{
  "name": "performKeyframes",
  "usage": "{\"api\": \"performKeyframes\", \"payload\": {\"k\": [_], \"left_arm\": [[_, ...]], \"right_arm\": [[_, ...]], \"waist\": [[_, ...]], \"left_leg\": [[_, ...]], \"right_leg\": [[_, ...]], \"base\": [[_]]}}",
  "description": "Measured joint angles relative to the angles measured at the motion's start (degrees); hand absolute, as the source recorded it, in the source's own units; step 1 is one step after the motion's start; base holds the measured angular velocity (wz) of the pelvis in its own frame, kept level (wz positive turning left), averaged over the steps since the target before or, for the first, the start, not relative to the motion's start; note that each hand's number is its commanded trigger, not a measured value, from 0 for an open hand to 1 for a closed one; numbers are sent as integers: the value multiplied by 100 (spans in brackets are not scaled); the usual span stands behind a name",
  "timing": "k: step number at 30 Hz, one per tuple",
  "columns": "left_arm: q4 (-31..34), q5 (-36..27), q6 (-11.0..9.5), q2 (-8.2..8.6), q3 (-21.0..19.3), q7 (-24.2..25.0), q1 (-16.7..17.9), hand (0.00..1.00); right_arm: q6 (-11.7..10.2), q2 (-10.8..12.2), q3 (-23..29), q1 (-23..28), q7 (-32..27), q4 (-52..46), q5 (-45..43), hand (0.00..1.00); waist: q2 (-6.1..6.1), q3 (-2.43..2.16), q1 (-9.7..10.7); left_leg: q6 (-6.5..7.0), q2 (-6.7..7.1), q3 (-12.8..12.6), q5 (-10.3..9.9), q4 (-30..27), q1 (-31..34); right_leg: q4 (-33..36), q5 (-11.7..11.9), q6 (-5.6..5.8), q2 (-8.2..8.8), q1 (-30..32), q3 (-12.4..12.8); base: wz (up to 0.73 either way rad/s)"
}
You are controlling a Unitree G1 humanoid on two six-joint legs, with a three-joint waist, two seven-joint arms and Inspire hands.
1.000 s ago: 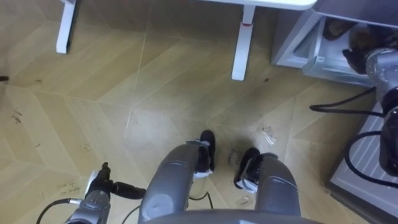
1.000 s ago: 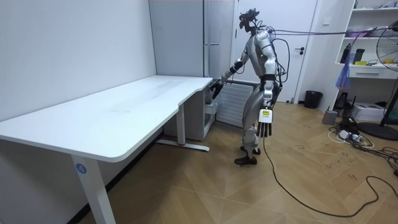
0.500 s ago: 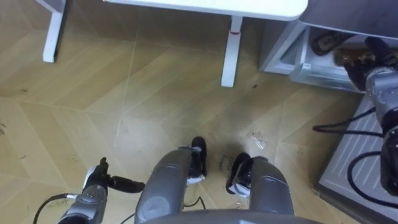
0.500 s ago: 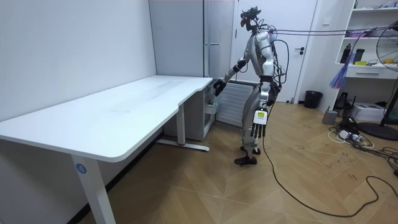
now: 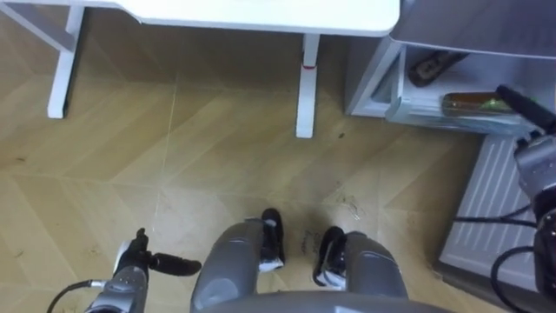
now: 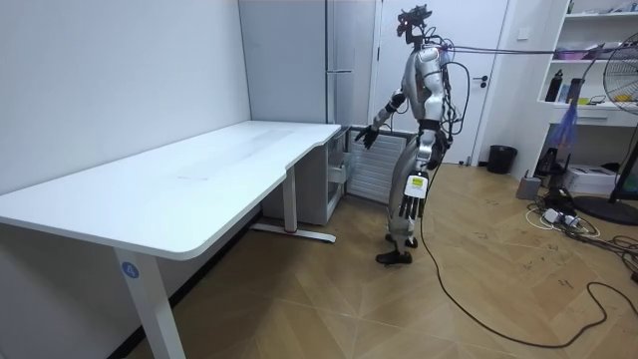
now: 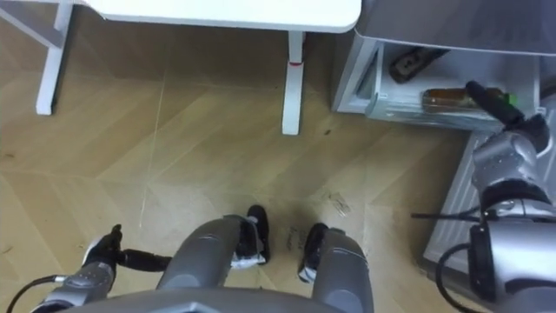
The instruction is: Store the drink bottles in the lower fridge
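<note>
A brown drink bottle (image 5: 473, 103) with a green label lies on its side in the open lower fridge compartment (image 5: 395, 96); the same bottle (image 7: 450, 95) shows in the right eye view. My right hand (image 7: 489, 101) hovers just right of it, its dark fingers straight and holding nothing. In the room view that right hand (image 6: 367, 135) is stretched out in front of the fridge (image 6: 319, 60). My left hand (image 5: 143, 261) hangs at my side with relaxed fingers, and the room view has this left hand (image 6: 412, 199) beside my thigh.
A dark object (image 5: 430, 65) lies deeper in the compartment. The fridge's ribbed door (image 5: 486, 200) stands open on my right. The white desk (image 6: 199, 179) abuts the fridge, and its leg (image 5: 304, 87) stands on the wooden floor ahead of my feet.
My right hand has drawn back out of the compartment, and the bottle stays lying inside. I have straightened up, so the eye view has shifted.
</note>
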State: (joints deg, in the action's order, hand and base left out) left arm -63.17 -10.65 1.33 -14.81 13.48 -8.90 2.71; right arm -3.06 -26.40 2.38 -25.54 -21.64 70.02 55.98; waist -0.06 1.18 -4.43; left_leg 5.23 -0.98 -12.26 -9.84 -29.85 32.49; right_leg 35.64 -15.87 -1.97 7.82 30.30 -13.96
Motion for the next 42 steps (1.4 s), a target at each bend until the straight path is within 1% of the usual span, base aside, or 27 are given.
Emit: {"api": "performKeyframes", "payload": {"k": [3,6,8,9,11,15,16,17,19,20,21,22,25,26,27,28,29,30,31,32,34,37,38,39,41,42], "left_arm": [[2,-36,19,4,6,98,5,0],[-10,-36,17,0,35,120,-1,0],[-9,-36,17,-5,37,125,-2,0],[-1,-34,19,-11,36,125,-1,0],[15,-32,9,-20,36,123,-19,0],[20,1,-15,-24,30,76,-19,0],[38,12,-13,-32,30,48,-18,0],[74,16,-10,-34,27,47,-19,0],[149,30,-3,-48,12,48,-19,0],[166,48,-2,-57,11,48,-22,0],[182,142,-1,-65,12,47,-32,0],[184,173,9,-57,17,48,-48,0],[216,173,30,-64,17,30,-58,0],[250,157,47,-64,16,17,-57,0],[351,124,72,-75,15,-33,-45,0],[448,120,69,-110,15,-75,-36,0],[504,120,66,-144,15,-78,-29,0],[591,122,46,-209,16,-101,-16,0],[604,123,2,-231,0,-137,-17,0],[607,121,-8,-238,-6,-176,-18,0],[632,126,-3,-241,-16,-197,-19,0],[690,134,-13,-236,-15,-220,-19,0],[701,138,-15,-237,-15,-254,-18,0],[708,139,-14,-234,-14,-287,-14,0],[755,139,-12,-237,-32,-344,-2,0],[779,139,-16,-238,-31,-353,18,0]], "right_arm": [[16,0,-14,-3,-68,254,19,0],[77,1,-135,-3,-44,406,179,0],[90,0,-170,-2,-12,425,308,0],[125,0,-170,-3,-4,424,385,0],[125,-1,-157,-22,8,416,564,0],[120,-7,-87,-58,111,372,1373,0],[116,-12,-82,-64,134,313,1666,0],[117,-12,-82,-67,144,298,1796,0],[117,-13,74,-150,181,294,2166,0],[118,-13,113,-175,177,279,2238,0],[115,-40,117,-251,171,253,2277,0],[103,-96,117,-313,176,159,2353,0],[-7,-147,115,-369,173,-146,2642,0],[-7,-166,117,-394,177,-232,2696,0],[-7,-206,117,-455,186,-409,2746,0],[-8,-244,117,-540,194,-536,2808,0],[-7,-253,117,-585,207,-572,2829,0],[-7,-263,115,-717,265,-588,2871,0],[-7,-293,109,-870,324,-596,2877,0],[20,-310,107,-1006,230,-592,2942,0],[25,-290,104,-1048,133,-673,2942,0],[24,-297,104,-1061,-79,-964,2948,0],[12,-299,94,-1103,-142,-1018,2944,0],[5,-300,71,-1157,-182,-1021,2942,0],[-18,-306,43,-1262,-367,-1135,2940,0],[-68,-319,-14,-1288,-508,-1260,2940,0]], "waist": [[-3,2,-39],[-8,9,-51],[-11,33,-49],[-17,39,-46],[-32,48,-48],[-55,66,-83],[-63,75,-86],[-67,78,-90],[-39,82,-99],[-38,82,-108],[-58,92,-108],[-61,94,-122],[-81,106,-178],[-81,107,-178],[-96,115,-172],[-125,132,-150],[-150,141,-147],[-198,153,-145],[-234,159,-137],[-277,156,-84],[-316,154,-53],[-349,147,-43],[-349,148,-53],[-350,148,-55],[-350,148,-44],[-358,143,-38]], "left_leg": [[-11,7,-13,20,34,2],[-21,3,-22,24,39,12],[-30,-4,-27,19,36,36],[-35,-10,-18,17,23,88],[-42,-14,-2,13,-62,239],[-41,-9,-15,-46,-323,554],[-41,-14,-14,-132,-508,696],[-43,-18,-12,-178,-614,774],[-60,-30,105,-393,-1132,1189],[-66,-30,145,-441,-1267,1305],[-65,-36,153,-515,-1498,1516],[-53,-39,155,-590,-1719,1724],[-45,-31,158,-727,-2136,2104],[-40,-27,158,-753,-2233,2202],[-37,-13,156,-806,-2422,2391],[-30,-8,158,-845,-2595,2554],[-31,-9,159,-864,-2666,2625],[-46,-24,182,-906,-2833,2773],[-60,-27,213,-939,-2987,2920],[-64,-25,231,-966,-3129,3055],[-71,-40,294,-1008,-3331,3246],[-69,-91,304,-1095,-3645,3523],[-55,-131,292,-1104,-3716,3606],[-51,-139,283,-1107,-3748,3642],[-41,-133,273,-1098,-3778,3747],[-25,-128,254,-1081,-3788,3792]], "right_leg": [[7,-5,-9,2,29,21],[23,-16,-27,0,56,27],[27,-31,-42,0,80,17],[33,-40,-53,3,118,-8],[108,-50,-69,16,260,-29],[419,-154,-93,86,603,5],[620,-256,-91,108,747,46],[730,-313,-84,115,818,68],[1154,-526,-110,128,1136,39],[1275,-576,-120,135,1231,27],[1515,-668,-138,157,1432,33],[1746,-756,-152,190,1645,53],[2228,-935,-179,282,2045,114],[2334,-972,-186,308,2146,126],[2558,-1054,-200,359,2347,157],[2758,-1129,-223,428,2510,160],[2843,-1162,-239,437,2580,164],[3002,-1218,-266,461,2715,163],[3149,-1271,-301,476,2843,154],[3297,-1319,-322,510,2959,141],[3463,-1379,-345,513,3100,109],[3734,-1432,-360,515,3359,126],[3791,-1430,-358,503,3442,140],[3816,-1427,-351,499,3487,147],[3863,-1421,-341,510,3614,170],[3917,-1421,-341,529,3694,218]], "base": [[0],[0],[0],[5],[7],[3],[0],[6],[11],[14],[10],[8],[5],[5],[11],[13],[12],[9],[10],[10],[7],[-6],[-11],[-12],[-5],[0]]}}
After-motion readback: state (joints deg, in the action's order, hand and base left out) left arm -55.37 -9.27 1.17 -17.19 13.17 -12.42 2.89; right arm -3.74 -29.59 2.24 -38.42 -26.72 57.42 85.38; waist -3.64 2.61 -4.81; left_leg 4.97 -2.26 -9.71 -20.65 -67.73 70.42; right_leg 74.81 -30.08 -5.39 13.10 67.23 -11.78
